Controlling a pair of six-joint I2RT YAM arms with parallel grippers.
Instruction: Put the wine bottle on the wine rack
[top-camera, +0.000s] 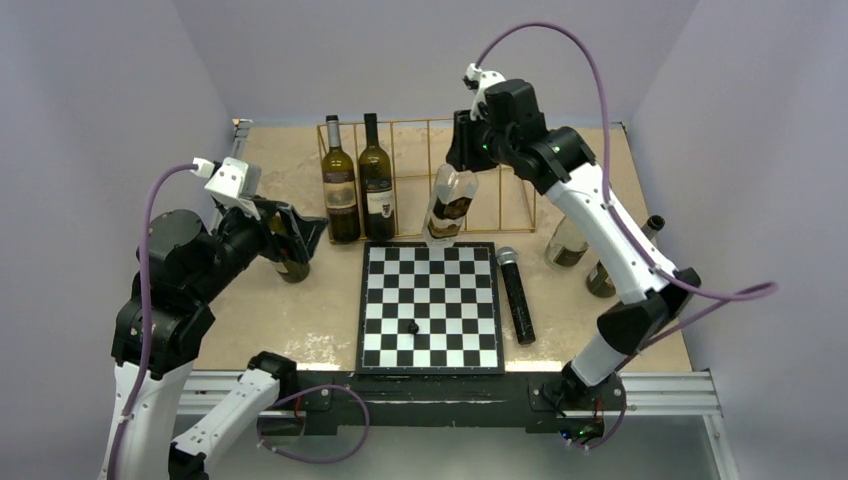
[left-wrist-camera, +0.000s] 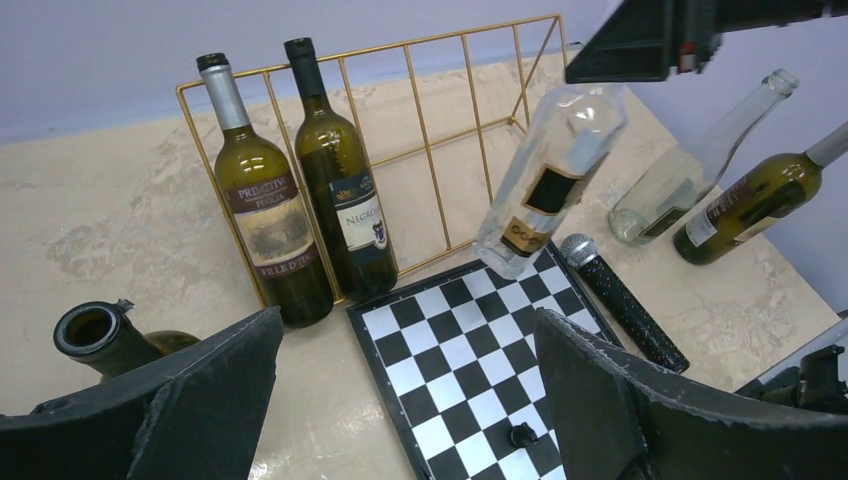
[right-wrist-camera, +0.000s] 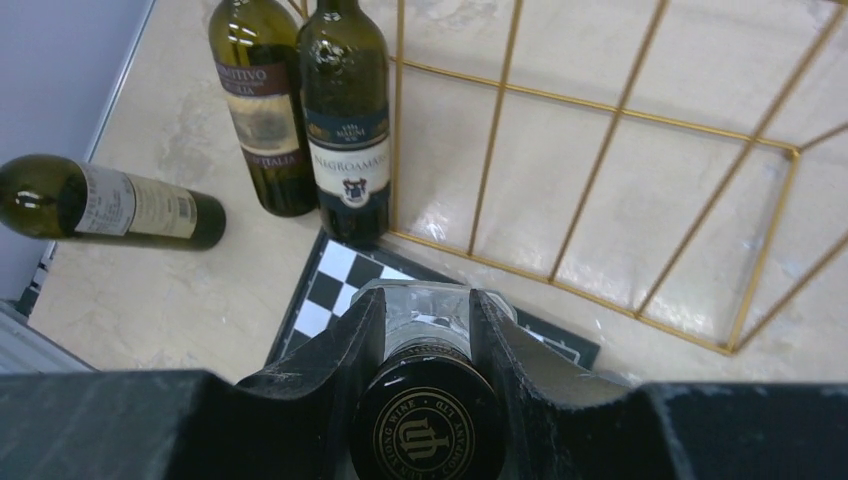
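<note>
The right gripper clamps the tilted wine bottle by its neck, just beside the wine rack. The left gripper is empty, its jaws wide apart.

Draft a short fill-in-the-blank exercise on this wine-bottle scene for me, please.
1. The right claw grips the neck of the clear glass bottle, which hangs not upright but ____.
2. The left claw holds nothing, and its jaws are ____.
3. In the top view, the black microphone lies to the ____ of the chessboard.
4. The number of chess pieces on that board is ____.

Missing words: tilted; open; right; one.
</note>
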